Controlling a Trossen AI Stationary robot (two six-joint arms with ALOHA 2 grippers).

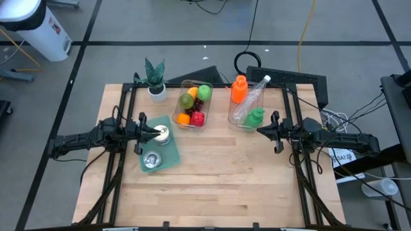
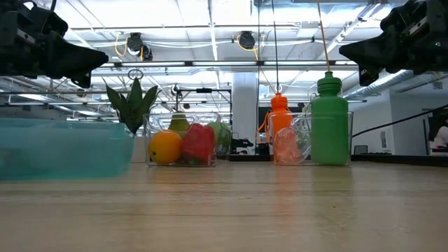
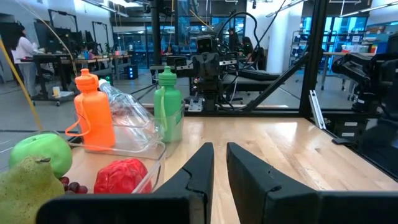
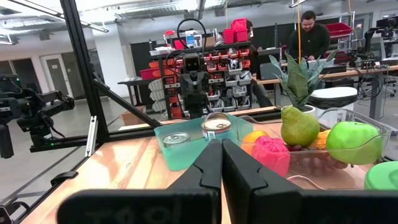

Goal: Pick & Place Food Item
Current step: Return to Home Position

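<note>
Apple status: green apple [image 1: 205,92] sits in the left transparent bin [image 1: 182,84] beside the pear [image 1: 186,101], toward the far edge of the counter [image 1: 225,179] and inboard of the left tool [image 1: 142,131], the nearer one. Left tool hangs over the blue bin [image 1: 168,160], fingers all but closed, empty. Right tool [image 1: 262,130] closed, empty, mirrored opposite. Both arms level, raised off the counter; homing looks unobstructed.
</note>
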